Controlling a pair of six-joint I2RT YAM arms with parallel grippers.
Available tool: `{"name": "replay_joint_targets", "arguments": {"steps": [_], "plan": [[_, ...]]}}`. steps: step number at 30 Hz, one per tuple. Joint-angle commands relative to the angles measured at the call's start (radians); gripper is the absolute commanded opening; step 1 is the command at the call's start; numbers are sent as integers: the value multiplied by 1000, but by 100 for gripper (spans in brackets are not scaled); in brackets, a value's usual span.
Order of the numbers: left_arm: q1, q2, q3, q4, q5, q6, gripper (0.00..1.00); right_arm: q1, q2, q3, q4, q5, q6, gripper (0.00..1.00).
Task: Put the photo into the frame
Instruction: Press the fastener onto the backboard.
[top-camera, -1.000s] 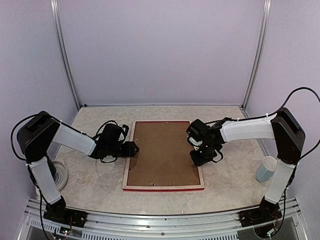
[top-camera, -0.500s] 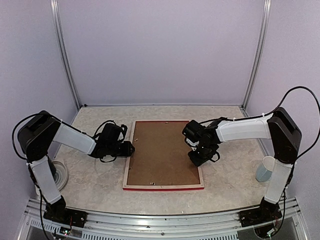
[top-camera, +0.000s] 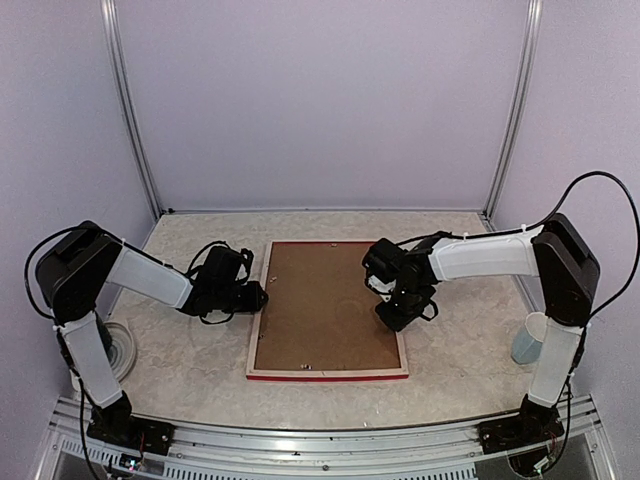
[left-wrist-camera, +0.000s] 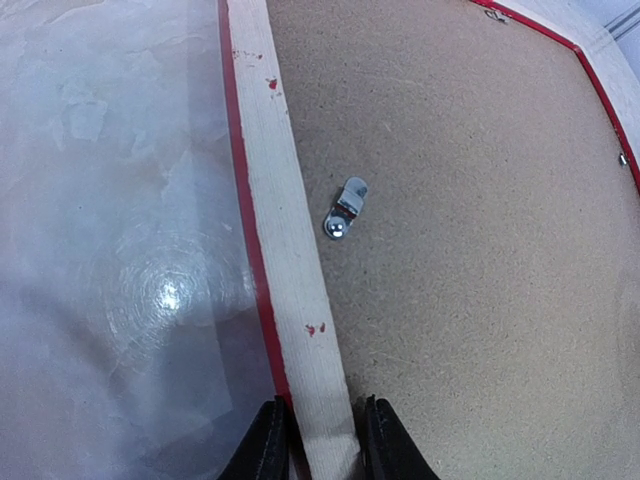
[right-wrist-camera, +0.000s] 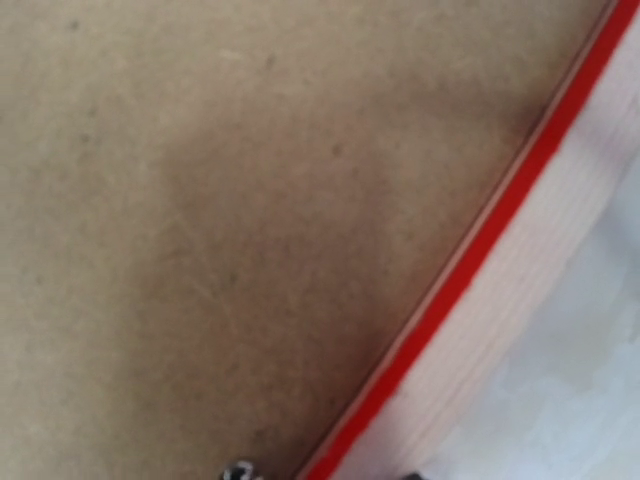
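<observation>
A red-faced frame (top-camera: 326, 376) with pale wood edges lies face down at the centre of the marbled tabletop (top-camera: 200, 370), its brown backing board (top-camera: 325, 305) facing up. The left pincer (top-camera: 262, 296) reaches the frame's 9 o'clock edge. In the left wrist view its black fingers (left-wrist-camera: 268, 440) are clamped on either side of the pale rail, and a small metal clip (left-wrist-camera: 345, 210) sits on the board just beyond. The right pincer (top-camera: 392, 322) hangs over the frame's 3 o'clock edge; I cannot tell how its jaws stand. A pale blue cup (top-camera: 532, 337) stands at 4 o'clock, well apart.
</observation>
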Motion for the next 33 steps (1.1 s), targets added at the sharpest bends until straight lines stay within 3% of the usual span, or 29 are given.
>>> {"name": "replay_joint_targets", "arguments": {"steps": [1,14,21,27,33], "plan": [[-16,42,7,-51,86,26,23,8,39,-17,35,-81,-68,26],[-16,46,9,-49,91,26,23,9,60,-21,28,-23,24,18],[-16,36,4,-48,80,22,24,6,-22,-4,24,-20,109,36],[-13,3,-19,-30,53,15,28,-11,-159,29,21,8,165,41],[-4,-47,-55,4,34,6,34,-72,-222,-59,107,24,198,47]]}}
